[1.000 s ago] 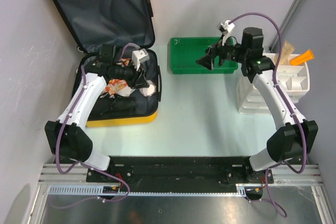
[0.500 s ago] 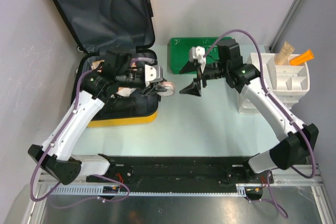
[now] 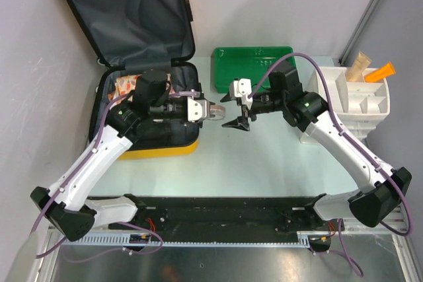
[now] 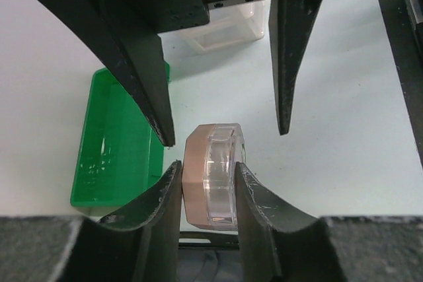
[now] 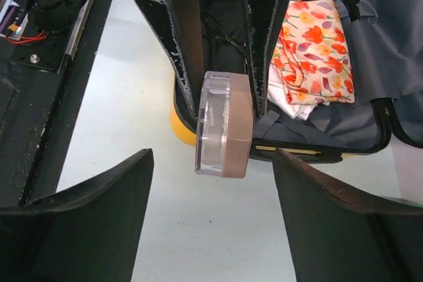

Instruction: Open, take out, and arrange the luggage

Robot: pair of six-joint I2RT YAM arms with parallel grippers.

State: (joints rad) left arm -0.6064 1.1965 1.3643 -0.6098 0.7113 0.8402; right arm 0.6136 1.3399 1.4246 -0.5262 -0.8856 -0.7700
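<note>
The yellow luggage lies open at the left, its dark-lined lid propped up; floral cloth and white items lie inside. My left gripper is shut on a small clear-and-tan octagonal case, held above the table to the right of the luggage. My right gripper is open, facing the left gripper. The case sits just beyond its spread fingertips, not touched by them.
A green tray sits behind the grippers, also in the left wrist view. A white compartmented organizer with an orange item and a tan item stands at the right. The black arm base rail runs along the near edge.
My left gripper carried the case out of the luggage and rightward over the table. My right gripper swung from the green tray down and left to face it, staying open.
</note>
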